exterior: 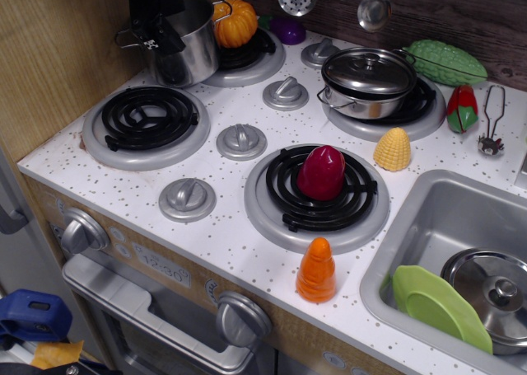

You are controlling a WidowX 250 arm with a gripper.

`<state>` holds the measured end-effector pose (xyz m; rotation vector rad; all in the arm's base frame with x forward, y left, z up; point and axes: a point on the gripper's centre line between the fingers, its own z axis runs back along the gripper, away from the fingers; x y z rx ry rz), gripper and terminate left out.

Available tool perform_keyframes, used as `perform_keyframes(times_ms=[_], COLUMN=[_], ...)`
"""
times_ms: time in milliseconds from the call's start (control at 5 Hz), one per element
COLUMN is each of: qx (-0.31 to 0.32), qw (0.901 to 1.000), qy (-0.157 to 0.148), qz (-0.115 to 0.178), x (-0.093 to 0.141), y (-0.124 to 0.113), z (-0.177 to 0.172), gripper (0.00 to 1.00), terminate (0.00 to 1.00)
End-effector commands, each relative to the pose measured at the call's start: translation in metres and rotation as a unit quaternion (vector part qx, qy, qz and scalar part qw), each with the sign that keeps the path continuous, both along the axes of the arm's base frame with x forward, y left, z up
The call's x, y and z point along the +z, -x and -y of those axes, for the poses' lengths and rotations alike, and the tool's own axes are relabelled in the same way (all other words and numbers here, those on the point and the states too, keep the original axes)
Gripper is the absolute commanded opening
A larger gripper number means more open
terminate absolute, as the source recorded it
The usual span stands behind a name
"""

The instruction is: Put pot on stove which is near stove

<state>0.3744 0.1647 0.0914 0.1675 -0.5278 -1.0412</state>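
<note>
- Gripper (155, 30), black, at the far left corner of the counter (239, 239); reaches into the top of the pot (185, 45) and covers its left rim. Fingers mostly dark and merged with the arm, so cannot tell how far apart they are or whether they pinch the rim.
- Pot: tall shiny steel, no lid, upright, wire loop handle showing on its left side. Sits at the left edge of the far left stove (247, 58), partly on its grey ring, partly on the white counter.
- Orange toy pumpkin (235, 22) on that same burner, just right of the pot, touching or nearly so.
- Near left stove (146, 126): black coil in grey ring, just in front of the pot.
- Near right burner (317, 198) carries a dark red toy fruit (321, 173).
- Far right burner (387, 111) carries a shorter lidded steel pot (368, 82).
- Grey knobs (241, 140) between the burners.
- Yellow corn piece (393, 149) beside the far right burner; orange cone-shaped toy (316, 270) at the near edge.
- Green bumpy gourd (447, 62) at the far right by the wall; purple toy (288, 29) at the far edge.
- Sink (428, 218) at the near right corner holds a green plate (439, 307) and a steel lid (494, 292).
</note>
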Motion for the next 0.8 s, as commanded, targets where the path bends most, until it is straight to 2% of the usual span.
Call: perform_keyframes(times_ms=[0,400,600], qx=[0.0,-0.016,-0.016], qw=[1.0,0.9998,0.9993], qy=[0.0,0.013,0.032], qz=[0.0,0.008,0.006], x=[0.0,-0.01,-0.017], y=[0.0,-0.01,-0.014], z=[0.0,-0.005,-0.008], gripper=[1.0,1.0,1.0], terminate=[0.0,0.0,0.0])
